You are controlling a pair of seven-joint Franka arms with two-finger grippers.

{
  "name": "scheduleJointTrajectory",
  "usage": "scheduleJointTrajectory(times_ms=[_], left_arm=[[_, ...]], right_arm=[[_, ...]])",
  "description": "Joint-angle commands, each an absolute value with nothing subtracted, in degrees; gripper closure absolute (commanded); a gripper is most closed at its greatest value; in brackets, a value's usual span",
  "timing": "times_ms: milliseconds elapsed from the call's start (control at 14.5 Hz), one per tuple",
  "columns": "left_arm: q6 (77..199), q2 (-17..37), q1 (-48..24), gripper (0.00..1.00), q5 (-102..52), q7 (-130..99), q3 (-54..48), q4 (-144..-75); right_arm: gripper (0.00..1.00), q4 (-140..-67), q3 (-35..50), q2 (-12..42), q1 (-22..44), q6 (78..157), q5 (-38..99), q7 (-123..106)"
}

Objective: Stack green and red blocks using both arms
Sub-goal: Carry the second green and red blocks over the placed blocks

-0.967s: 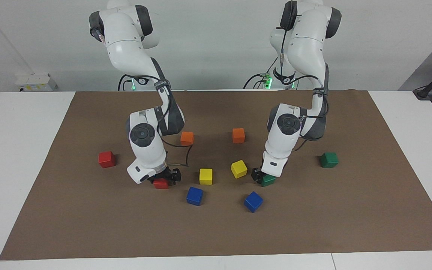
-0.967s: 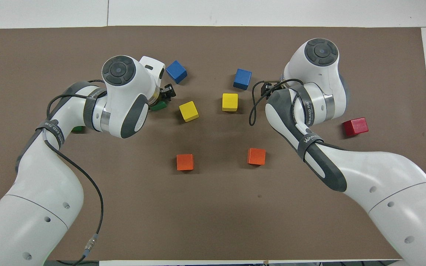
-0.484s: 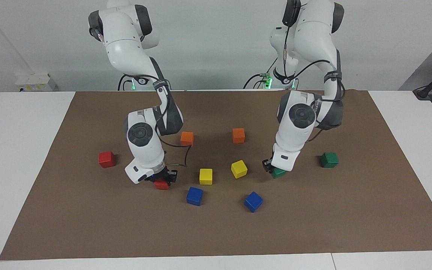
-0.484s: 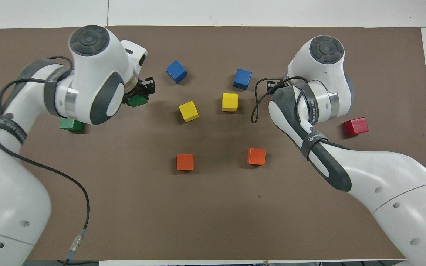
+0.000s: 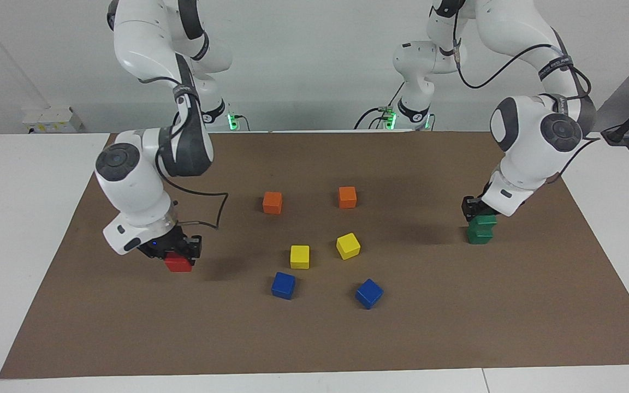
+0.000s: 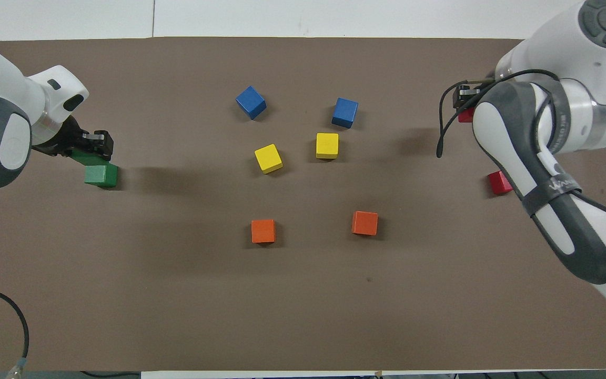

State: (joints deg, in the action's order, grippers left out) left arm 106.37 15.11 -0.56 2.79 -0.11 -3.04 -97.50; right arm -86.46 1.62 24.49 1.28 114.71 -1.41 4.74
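Observation:
My left gripper (image 5: 477,213) is shut on a green block (image 5: 484,221), held right over a second green block (image 5: 478,236) on the brown mat; whether the two touch I cannot tell. From overhead the held green block (image 6: 83,157) overlaps the resting one (image 6: 101,176). Toward the right arm's end, my right gripper (image 5: 175,252) is shut on a red block (image 5: 178,263) and holds it above the mat. The other red block (image 6: 497,182) lies on the mat, partly covered by the right arm, with the held red block (image 6: 464,115) nearer the middle. The facing view hides that resting red block.
Two orange cubes (image 5: 272,202) (image 5: 347,197), two yellow cubes (image 5: 300,256) (image 5: 348,245) and two blue cubes (image 5: 283,285) (image 5: 369,293) sit in the middle of the brown mat (image 5: 314,338), between the two arms.
Both grippers closed on their blocks, lifted them and swung outward from the middle: the left with the green block to above the other green one, the right with the red block toward its end.

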Motion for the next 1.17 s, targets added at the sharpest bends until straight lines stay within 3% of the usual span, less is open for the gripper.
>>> scheduleJointTrajectory(times_ms=[0,207,345,553,1105], left_arm=[[111.69,11.96,2.8,1.0,2.81,6.74,-3.69,-104.92],[113.29,11.43,4.56,1.0,2.73,9.14,-3.6,-106.26],[114.08,11.34,4.83,1.0,0.8,7.39,-3.52,-106.69],[116.97,10.37,4.92,1.0,0.35,3.17,-3.52,-109.5],[119.96,9.32,5.8,1.0,0.26,3.08,-3.6,-113.46]], right_arm=[[1.0,-96.74,2.29,16.81,-2.71,116.19,-1.93,-1.04],[1.0,-107.29,2.29,8.99,-4.56,119.43,-1.85,-5.17],[1.0,-110.73,2.29,6.78,-5.36,120.49,-1.67,-6.5],[1.0,-116.26,2.29,4.75,-6.15,125.31,-1.41,-9.83],[1.0,-120.85,2.29,4.48,-9.31,128.93,-1.06,-17.84]])
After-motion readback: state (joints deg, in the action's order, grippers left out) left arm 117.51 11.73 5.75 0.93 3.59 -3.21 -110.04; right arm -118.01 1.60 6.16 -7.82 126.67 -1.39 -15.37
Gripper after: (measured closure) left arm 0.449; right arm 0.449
